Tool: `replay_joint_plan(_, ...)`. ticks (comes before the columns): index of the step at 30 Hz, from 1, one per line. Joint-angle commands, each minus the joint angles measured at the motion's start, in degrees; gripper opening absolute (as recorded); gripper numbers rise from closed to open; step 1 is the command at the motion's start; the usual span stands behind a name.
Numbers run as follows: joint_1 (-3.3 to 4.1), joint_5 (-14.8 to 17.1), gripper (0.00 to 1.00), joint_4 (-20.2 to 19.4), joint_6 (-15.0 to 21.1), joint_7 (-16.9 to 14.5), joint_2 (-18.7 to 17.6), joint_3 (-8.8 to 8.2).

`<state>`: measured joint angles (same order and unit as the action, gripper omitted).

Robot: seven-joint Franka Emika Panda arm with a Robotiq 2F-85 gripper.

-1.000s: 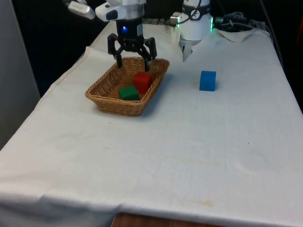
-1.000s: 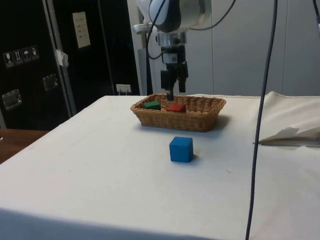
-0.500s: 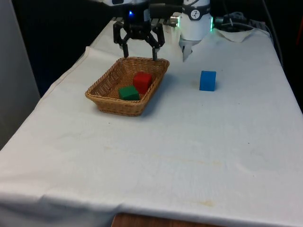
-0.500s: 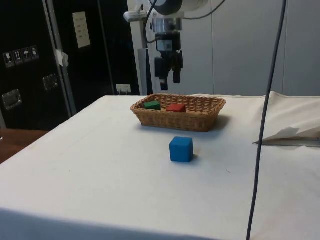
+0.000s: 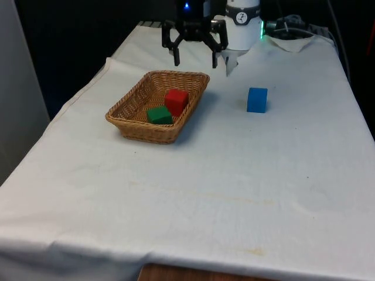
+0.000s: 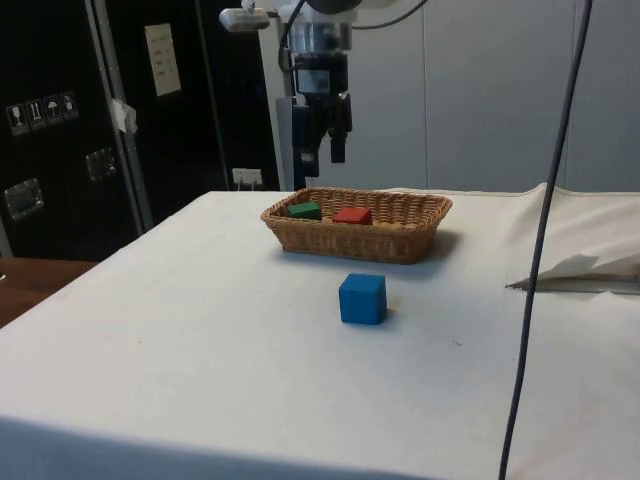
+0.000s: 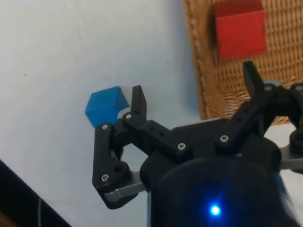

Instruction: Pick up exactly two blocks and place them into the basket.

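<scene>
Risen clear of the basket (image 5: 132, 126) rim, jaws spread wide, gripping nothing.

basket (image 5: 136, 124): woven wicker, rough, tan | red block (image 5: 176, 100), green block (image 5: 159, 115), blue block (image 5: 256, 99): smooth, matt faces | table cloth (image 5: 222, 175): white fabric, matt, faintly creased | gripper (image 5: 195, 57): black matt plastic look, small metal screws

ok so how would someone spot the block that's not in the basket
Find the wicker basket on the white cloth. On the front view's right of it, a blue block sits alone on the bare cloth. The red block and green block lie inside the basket.
</scene>
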<state>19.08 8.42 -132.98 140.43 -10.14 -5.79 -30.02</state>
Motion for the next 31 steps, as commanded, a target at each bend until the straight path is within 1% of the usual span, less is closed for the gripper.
replay_joint_plan(1,0.46,-1.26,1.0,-0.29,0.4,1.66,0.34,0.23)
replay_joint_plan(4,0.46,-1.43,1.0,-0.46,0.46,2.46,0.74,1.32)
replay_joint_plan(5,0.06,-0.17,1.0,-0.17,0.0,1.2,0.57,1.49)
replay_joint_plan(6,0.52,-1.49,1.0,-0.52,0.52,2.75,0.86,1.72)
replay_joint_plan(14,0.52,-1.89,1.0,-0.86,0.8,4.93,1.83,4.98)
replay_joint_plan(15,0.17,-0.8,1.0,-0.57,0.23,3.78,1.66,5.16)
replay_joint_plan(16,0.52,-1.89,1.0,-0.86,0.8,5.04,1.95,5.33)
replay_joint_plan(17,0.52,-1.95,1.0,-0.92,0.8,5.27,2.01,5.67)
replay_joint_plan(18,0.57,-1.95,1.0,-0.97,0.86,5.61,2.23,6.42)
replay_joint_plan(19,0.57,-1.95,1.0,-0.97,0.86,5.61,2.23,6.42)
replay_joint_plan(20,0.57,-1.95,1.0,-1.03,0.92,5.9,2.29,7.1)
replay_joint_plan(22,0.57,-1.95,1.0,-1.09,1.03,6.19,2.35,7.79)
replay_joint_plan(23,0.23,-0.86,1.0,-0.69,0.29,4.98,2.12,7.68)
replay_joint_plan(24,0.57,-1.95,1.0,-1.09,1.03,6.36,2.29,8.14)
replay_joint_plan(26,0.52,-2.01,1.0,-0.97,1.03,6.76,2.12,9.11)
replay_joint_plan(30,0.29,-1.6,1.0,-0.86,0.74,6.36,2.18,9.63)
replay_joint_plan(31,0.29,-0.97,1.0,-0.74,0.34,5.9,2.12,9.68)
